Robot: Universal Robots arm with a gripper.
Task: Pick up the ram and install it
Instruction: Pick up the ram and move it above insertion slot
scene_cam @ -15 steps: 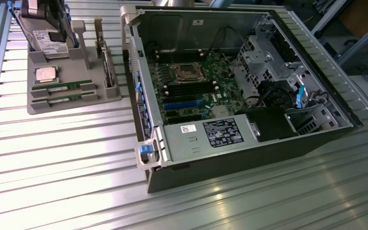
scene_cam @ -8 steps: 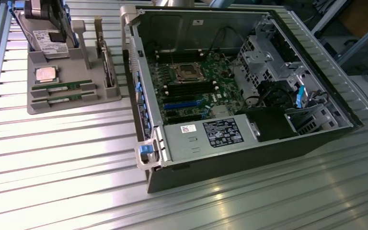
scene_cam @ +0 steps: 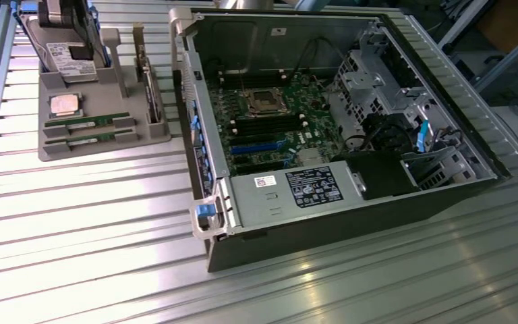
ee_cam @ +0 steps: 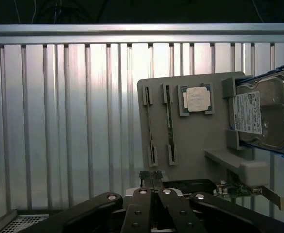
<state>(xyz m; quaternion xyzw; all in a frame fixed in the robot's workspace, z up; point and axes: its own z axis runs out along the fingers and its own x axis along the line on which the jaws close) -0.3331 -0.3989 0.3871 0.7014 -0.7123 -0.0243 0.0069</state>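
Two ram sticks lie side by side in slots of the grey holder tray [scene_cam: 106,145], at the exterior view's left: one ram [scene_cam: 88,123] nearer the CPU and a second ram stick [scene_cam: 88,140] beside it. In the wrist view both show edge-on as thin strips, the ram [ee_cam: 169,121] and its twin [ee_cam: 150,128]. My gripper [ee_cam: 151,177] hangs above the tray. Its fingers [ee_cam: 143,204] are pressed together with nothing between them. The open computer case [scene_cam: 331,121] holds the motherboard with dark memory slots [scene_cam: 264,125].
On the same tray sit a square silver CPU [scene_cam: 65,104], a hard drive [scene_cam: 65,50] standing at the back, and an upright card [scene_cam: 151,88]. The ribbed metal table [scene_cam: 88,223] spreads around tray and case. Cables and drive cages crowd the case's right side.
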